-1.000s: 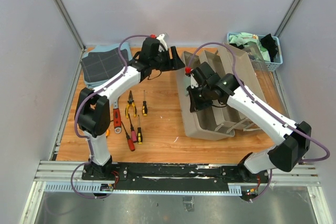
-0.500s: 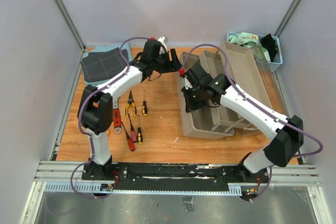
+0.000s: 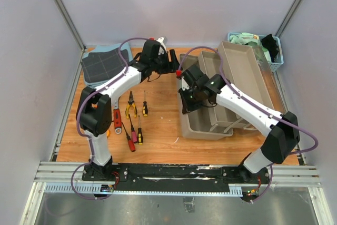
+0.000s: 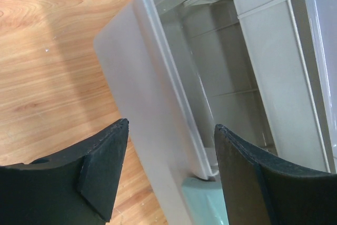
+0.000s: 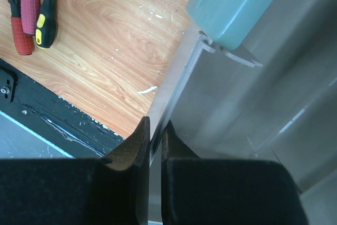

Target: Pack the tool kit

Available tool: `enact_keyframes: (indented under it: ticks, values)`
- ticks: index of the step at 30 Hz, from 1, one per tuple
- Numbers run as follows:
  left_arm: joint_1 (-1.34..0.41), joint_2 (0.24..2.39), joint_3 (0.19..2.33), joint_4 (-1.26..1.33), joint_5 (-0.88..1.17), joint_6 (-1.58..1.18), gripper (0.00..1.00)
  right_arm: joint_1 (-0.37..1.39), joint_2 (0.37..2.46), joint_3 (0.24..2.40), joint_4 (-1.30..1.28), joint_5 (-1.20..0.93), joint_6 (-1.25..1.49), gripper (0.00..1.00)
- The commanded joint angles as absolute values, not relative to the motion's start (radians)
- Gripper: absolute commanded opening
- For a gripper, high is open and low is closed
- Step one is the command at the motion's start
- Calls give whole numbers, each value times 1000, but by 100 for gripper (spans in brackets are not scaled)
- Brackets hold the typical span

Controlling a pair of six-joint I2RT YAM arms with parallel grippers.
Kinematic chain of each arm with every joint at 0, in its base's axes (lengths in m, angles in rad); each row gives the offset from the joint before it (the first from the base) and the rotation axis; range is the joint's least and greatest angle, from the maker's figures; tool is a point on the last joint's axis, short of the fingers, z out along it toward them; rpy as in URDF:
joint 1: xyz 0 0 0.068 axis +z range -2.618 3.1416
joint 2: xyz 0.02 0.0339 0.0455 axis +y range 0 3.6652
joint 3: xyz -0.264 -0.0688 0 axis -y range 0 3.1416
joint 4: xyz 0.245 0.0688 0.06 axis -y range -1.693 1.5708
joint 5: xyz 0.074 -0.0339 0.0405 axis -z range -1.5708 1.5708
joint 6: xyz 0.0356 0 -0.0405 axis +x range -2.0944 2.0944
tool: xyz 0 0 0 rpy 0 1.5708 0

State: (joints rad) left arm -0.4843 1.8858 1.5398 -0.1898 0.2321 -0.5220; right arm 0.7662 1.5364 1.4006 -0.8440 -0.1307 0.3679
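The grey-beige toolbox [image 3: 202, 130] stands open at centre right, its fold-out trays [image 3: 245, 75] spread to the right. My right gripper [image 3: 185, 104] is shut on the box's left rim [image 5: 176, 85], beside a teal latch [image 5: 237, 3]. My left gripper [image 3: 172, 60] hovers open at the box's far left corner. The box wall [image 4: 158, 93] shows between its fingers, and I cannot tell if they touch it. Left of the box lie pliers [image 3: 130, 106], a red-handled wrench [image 3: 117, 119] and screwdrivers [image 3: 139, 130]. The orange tape measure [image 3: 108, 133] peeks out from behind the left arm.
Folded dark grid-pattern cloths [image 3: 102, 64] lie at the back left corner. A blue slatted basket [image 3: 274, 66] with cloths stands at the back right, just beyond the trays. The black rail [image 3: 174, 172] runs along the near edge.
The right gripper has drawn the toolbox's near-left side leftward, turning the box a little. The left gripper has barely moved. Neither gripper has changed state.
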Motion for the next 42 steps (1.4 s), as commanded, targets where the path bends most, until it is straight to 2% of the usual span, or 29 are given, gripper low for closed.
enact_keyframes:
  ticks: [1, 5, 8, 11, 14, 21, 29, 42]
  values:
    - [-465, 1811, 1511, -198, 224, -499, 70, 779, 1573, 1374, -758, -166, 302, 4]
    - [-453, 1793, 1478, -194, 226, -491, 71, 779, 1594, 1379, -749, -190, 304, 21]
    - [-452, 1785, 1457, -191, 231, -489, 71, 779, 1600, 1381, -744, -204, 309, 29]
    - [-452, 1783, 1446, -184, 233, -490, 71, 784, 1595, 1382, -741, -206, 311, 43]
    - [-453, 1782, 1444, -184, 234, -486, 71, 787, 1574, 1391, -739, -198, 314, 49]
    - [-453, 1780, 1433, -183, 239, -480, 70, 789, 1475, 1484, -764, -141, 319, 55]
    - [-465, 1804, 1439, -176, 248, -475, 70, 776, 1312, 1622, -885, 93, 296, 64]
    - [-541, 1930, 1545, -188, 227, -461, 70, 521, 1075, 1541, -1061, 160, 280, 68]
